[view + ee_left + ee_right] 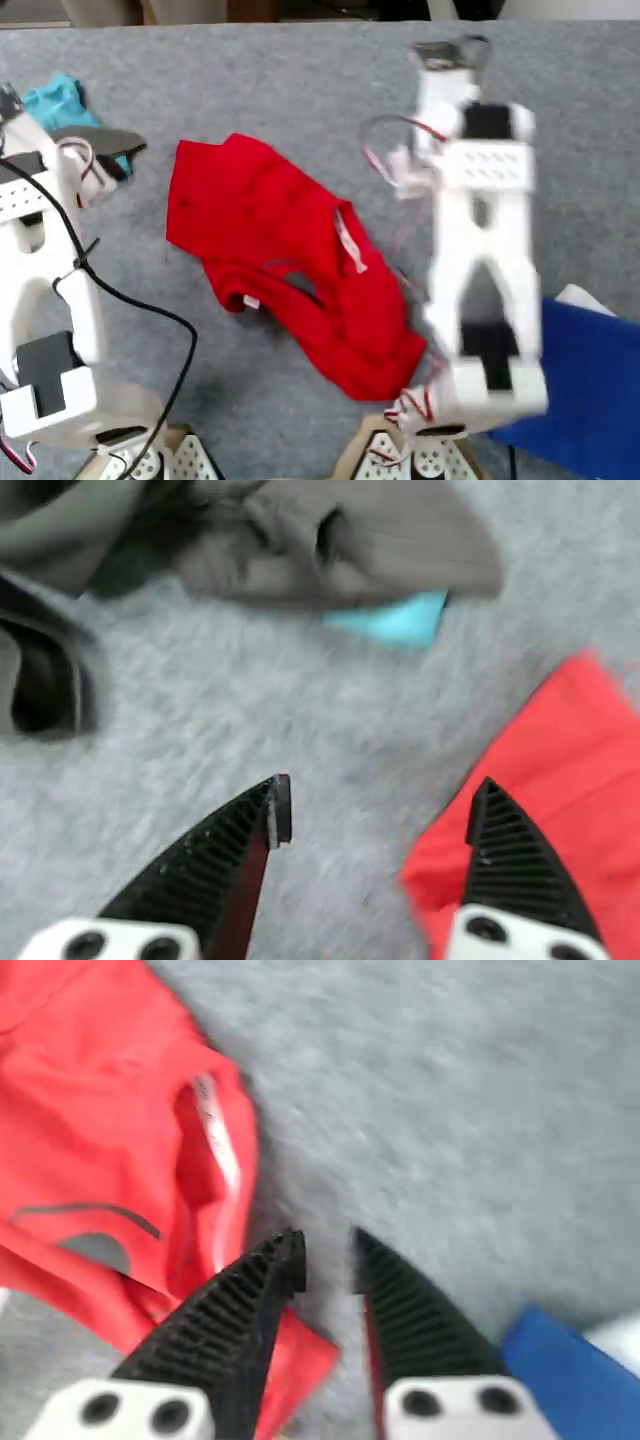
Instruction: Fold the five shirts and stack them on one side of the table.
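A crumpled red shirt (290, 270) lies in the middle of the grey table, its white neck label (215, 1150) showing. At the far left corner a grey shirt (100, 140) lies over a teal shirt (58, 100). A blue shirt (590, 385) rests at the near right. My left gripper (385, 805) hangs wide open over bare table between the grey shirt (330, 540) and a corner of the red shirt (560, 780), holding nothing. My right gripper (325, 1250) is open by a narrow gap, with nothing in it, just beside the red shirt's edge (100, 1110).
The left arm (40, 250) stands along the table's left side, with a black cable (150, 310) looping beside it. The right arm (480, 230) stretches over the table right of the red shirt. Something white (585, 297) peeks out past the blue shirt.
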Robot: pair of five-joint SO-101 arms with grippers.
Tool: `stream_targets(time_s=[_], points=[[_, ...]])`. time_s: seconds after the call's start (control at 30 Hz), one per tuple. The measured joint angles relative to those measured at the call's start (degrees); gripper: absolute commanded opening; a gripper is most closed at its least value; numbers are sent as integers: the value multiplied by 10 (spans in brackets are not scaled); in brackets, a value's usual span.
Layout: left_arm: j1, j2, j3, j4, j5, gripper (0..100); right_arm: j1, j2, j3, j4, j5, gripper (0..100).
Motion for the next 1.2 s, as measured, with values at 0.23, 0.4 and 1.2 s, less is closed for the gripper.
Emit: stream_targets(time_s=[0.23, 0.4, 1.2], points=[[-2, -121, 167, -24, -44, 264, -135, 320, -363, 65, -46, 142], [-2, -235, 289, -70, -44, 265, -178, 513, -570, 70, -90, 144], [-4, -305, 401, -56, -47, 265, -88, 686, -675, 70, -95, 4]])
